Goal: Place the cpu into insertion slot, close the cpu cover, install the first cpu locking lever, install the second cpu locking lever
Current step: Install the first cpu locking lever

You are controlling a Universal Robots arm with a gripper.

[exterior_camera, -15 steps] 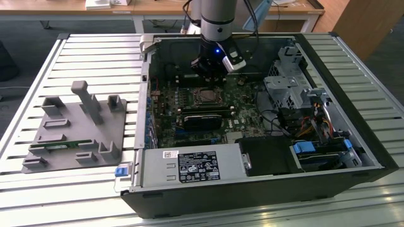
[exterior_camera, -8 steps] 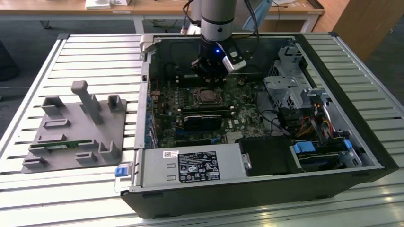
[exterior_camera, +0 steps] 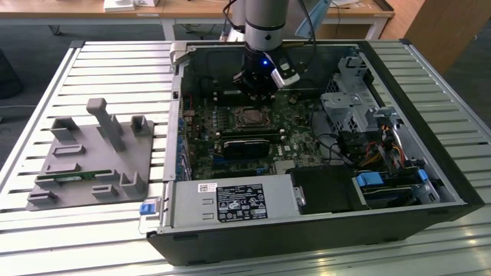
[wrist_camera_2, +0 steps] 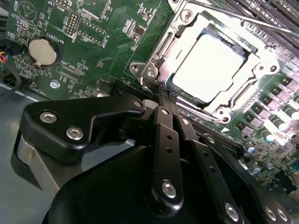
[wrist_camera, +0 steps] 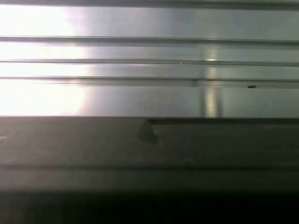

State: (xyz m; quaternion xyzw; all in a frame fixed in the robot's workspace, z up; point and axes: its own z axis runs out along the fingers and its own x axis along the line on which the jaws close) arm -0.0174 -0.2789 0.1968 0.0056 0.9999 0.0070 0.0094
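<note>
Pincer (wrist_camera_2: 161,95) closed, beside seated cpu (wrist_camera_2: 212,67)

Grey fixture (exterior_camera: 92,158) beside open computer case (exterior_camera: 307,230) on slatted table (exterior_camera: 46,241)

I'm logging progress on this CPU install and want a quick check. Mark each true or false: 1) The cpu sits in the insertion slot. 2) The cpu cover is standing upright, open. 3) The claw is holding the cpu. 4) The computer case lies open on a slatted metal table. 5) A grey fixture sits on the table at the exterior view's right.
1) True: the cpu lies in the insertion slot.
2) False: the cpu cover lies flat, framing the chip.
3) False: the claw, closed and empty, is beside the socket.
4) True: the computer case rests on the slatted metal table.
5) False: the grey fixture is at the exterior view's left.
</note>
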